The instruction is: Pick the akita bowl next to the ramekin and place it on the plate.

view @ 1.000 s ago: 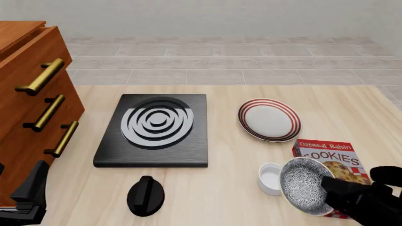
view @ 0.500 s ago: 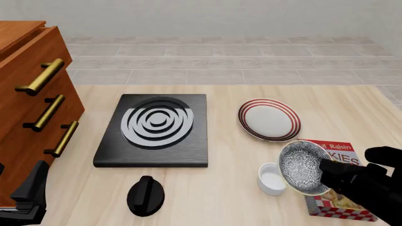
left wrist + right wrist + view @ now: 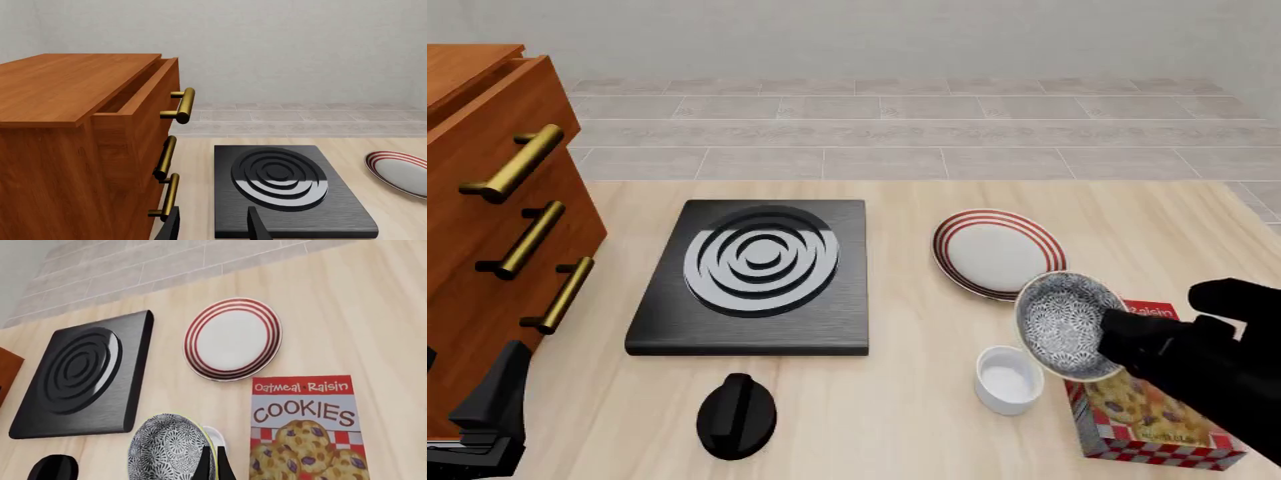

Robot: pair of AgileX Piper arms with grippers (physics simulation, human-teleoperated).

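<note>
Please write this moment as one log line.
phase: carry | right end effector: holds akita bowl, tilted, lifted | plate: bare | left end effector: idle

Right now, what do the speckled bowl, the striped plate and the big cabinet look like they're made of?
The akita bowl looks like glazed ceramic: glossy, with a dense black-and-white pattern. The plate also looks like ceramic, smooth white with painted red rings. The cabinet looks like varnished wood, with visible grain and brass-coloured handles. These are renders, so that's only a guess.
</note>
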